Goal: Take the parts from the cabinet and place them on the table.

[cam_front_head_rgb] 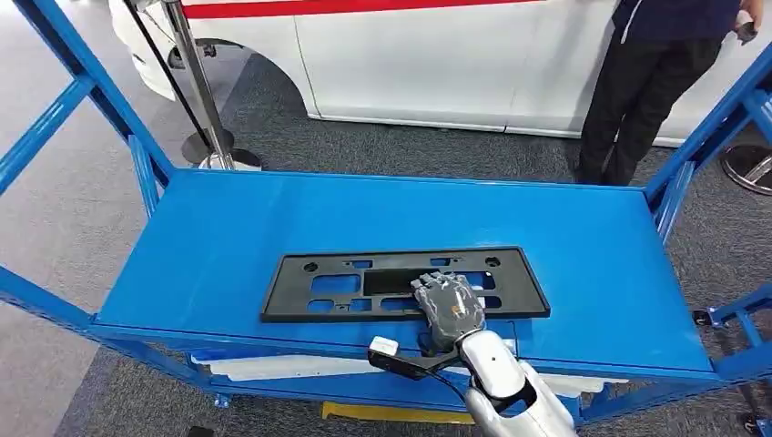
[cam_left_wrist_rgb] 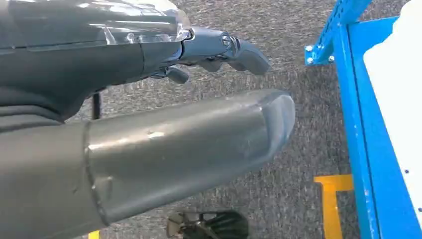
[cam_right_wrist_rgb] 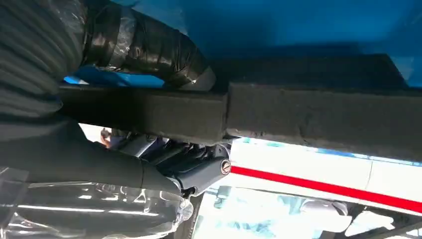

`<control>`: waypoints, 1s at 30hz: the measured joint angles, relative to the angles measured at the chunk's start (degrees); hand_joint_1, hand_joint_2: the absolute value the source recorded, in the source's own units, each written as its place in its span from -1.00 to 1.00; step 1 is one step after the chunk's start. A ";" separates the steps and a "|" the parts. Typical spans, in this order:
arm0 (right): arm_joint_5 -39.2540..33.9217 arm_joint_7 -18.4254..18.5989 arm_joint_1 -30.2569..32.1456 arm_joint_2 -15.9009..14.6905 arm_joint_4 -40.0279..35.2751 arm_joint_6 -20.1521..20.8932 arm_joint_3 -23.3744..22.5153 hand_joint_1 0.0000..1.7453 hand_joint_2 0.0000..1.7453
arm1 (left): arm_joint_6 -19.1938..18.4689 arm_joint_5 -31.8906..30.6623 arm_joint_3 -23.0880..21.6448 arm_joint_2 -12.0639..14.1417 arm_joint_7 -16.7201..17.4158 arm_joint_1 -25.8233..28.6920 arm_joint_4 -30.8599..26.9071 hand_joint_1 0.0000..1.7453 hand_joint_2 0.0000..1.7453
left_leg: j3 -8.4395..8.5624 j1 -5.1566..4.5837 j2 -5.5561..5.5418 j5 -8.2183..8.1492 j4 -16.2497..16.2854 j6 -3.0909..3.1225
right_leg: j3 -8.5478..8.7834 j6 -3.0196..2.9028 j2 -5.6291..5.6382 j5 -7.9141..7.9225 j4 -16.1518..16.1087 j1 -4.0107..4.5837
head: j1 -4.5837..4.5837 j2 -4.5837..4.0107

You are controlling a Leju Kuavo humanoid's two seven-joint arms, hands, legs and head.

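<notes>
I have the frame [cam_front_head_rgb: 405,284] lying flat on the blue worktop [cam_front_head_rgb: 592,246], my right hand [cam_front_head_rgb: 448,308] gripping its near rail, fingers seemingly wrapped around it. Next: let go, withdraw. Left hand [cam_left_wrist_rgb: 149,149] hangs empty, fingers apart.

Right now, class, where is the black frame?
In the head view, the black frame lies flat on the blue shelf, near its front edge, with the right robot hand gripping its near right part.
</notes>
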 joint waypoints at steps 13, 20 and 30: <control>-4.66 -1.75 -0.15 0.04 0.50 0.20 -0.07 1.00 1.00 | -0.04 -0.39 1.35 -0.33 0.02 -0.31 0.00 -1.00 -1.00 | 3.36 -0.22 0.10 2.00 -7.78 2.84 | -8.08 2.86 0.07 -6.64 16.41 -0.30 | 0.04 0.00; -13.35 -6.74 1.02 0.15 -3.77 -1.63 -0.07 1.00 1.00 | 0.13 -0.33 2.29 -0.52 -0.70 -0.21 0.00 -1.00 -1.00 | 3.12 -0.38 -0.08 1.27 -7.01 1.11 | -0.91 1.49 0.15 0.03 0.53 0.07 | 0.02 0.00; -60.51 -25.23 11.41 3.63 -29.80 -7.67 -0.61 1.00 1.00 | 0.92 0.26 5.64 -1.60 -2.58 0.65 0.02 -1.00 -1.00 | -1.51 0.01 0.03 -1.77 3.20 -0.21 | 0.00 -0.17 -0.16 -0.34 0.00 -0.04 | 0.00 0.00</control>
